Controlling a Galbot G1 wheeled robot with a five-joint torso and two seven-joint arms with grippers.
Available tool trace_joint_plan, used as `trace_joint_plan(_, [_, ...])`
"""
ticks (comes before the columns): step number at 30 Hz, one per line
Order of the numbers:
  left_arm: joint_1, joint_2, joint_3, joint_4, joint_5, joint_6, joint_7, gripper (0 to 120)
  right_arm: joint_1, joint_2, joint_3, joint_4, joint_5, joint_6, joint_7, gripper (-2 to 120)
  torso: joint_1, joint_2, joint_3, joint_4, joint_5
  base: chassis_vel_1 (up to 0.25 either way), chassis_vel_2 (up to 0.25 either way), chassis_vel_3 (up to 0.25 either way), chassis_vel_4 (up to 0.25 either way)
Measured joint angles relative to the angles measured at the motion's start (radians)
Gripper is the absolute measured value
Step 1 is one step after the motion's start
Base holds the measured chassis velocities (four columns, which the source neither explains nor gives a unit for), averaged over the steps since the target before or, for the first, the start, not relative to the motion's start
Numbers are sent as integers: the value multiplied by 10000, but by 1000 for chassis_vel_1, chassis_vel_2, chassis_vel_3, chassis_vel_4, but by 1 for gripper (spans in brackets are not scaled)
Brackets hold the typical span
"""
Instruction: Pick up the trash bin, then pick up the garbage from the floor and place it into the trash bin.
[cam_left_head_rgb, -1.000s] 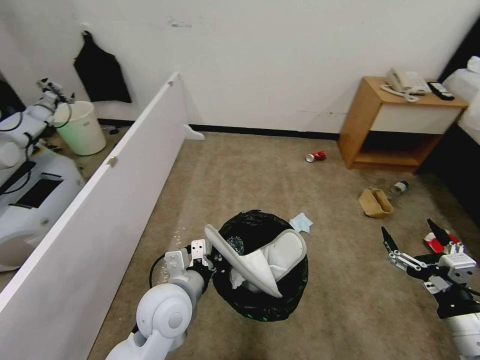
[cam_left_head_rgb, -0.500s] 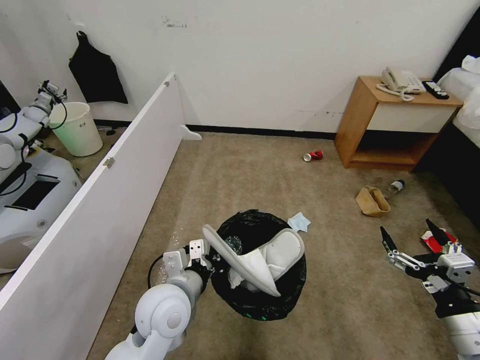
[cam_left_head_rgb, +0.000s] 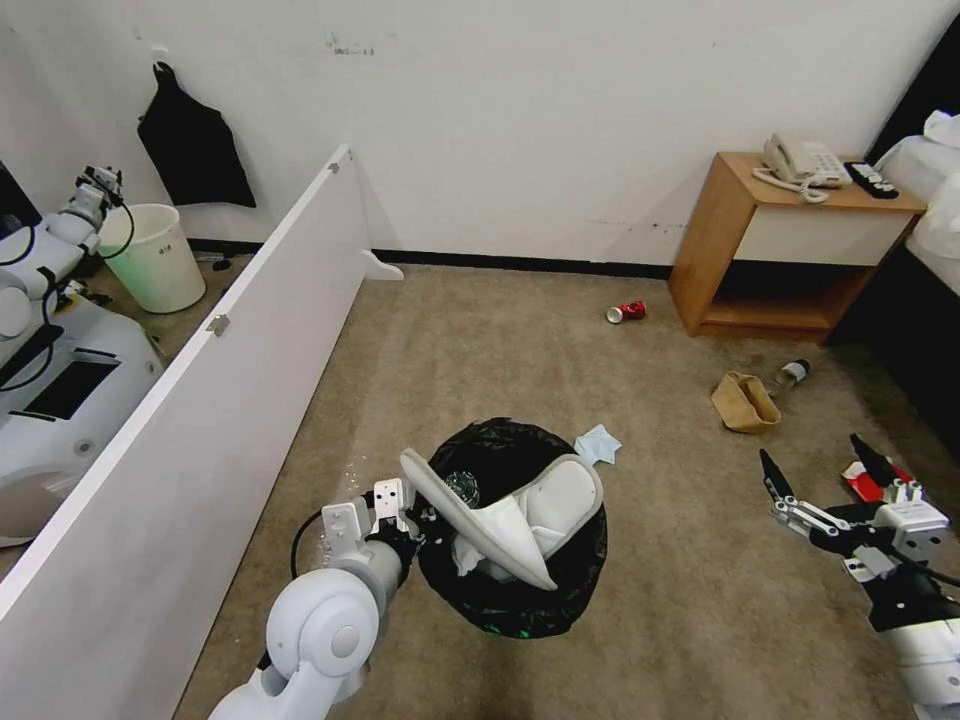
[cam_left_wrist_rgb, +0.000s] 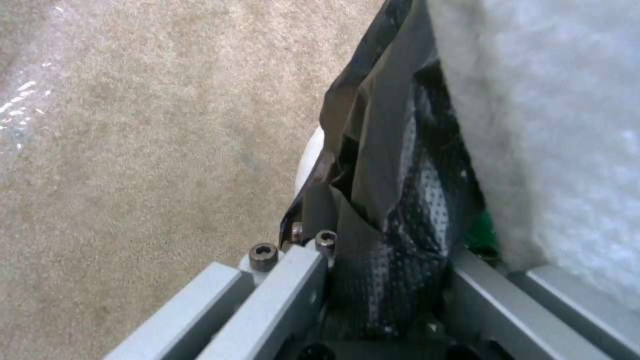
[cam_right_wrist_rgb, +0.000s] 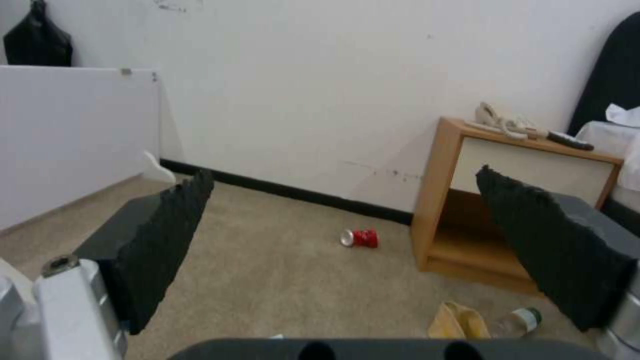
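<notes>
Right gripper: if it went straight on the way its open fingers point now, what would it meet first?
The right gripper looks unobstructed nearby; farther on, probably the back wall above the red can, though depth is unclear.

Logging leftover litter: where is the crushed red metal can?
Head view: the crushed red metal can lies on the carpet near the back wall, just left of the wooden nightstand.
</notes>
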Motion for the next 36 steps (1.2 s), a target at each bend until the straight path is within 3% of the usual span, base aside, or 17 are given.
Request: trace_joint_plan(36, [-19,132,-132,-31,-9,-82,31,0,78,359,-55,-15,-227,40,-69,100,1,0,0,0,0,0,0,0,0])
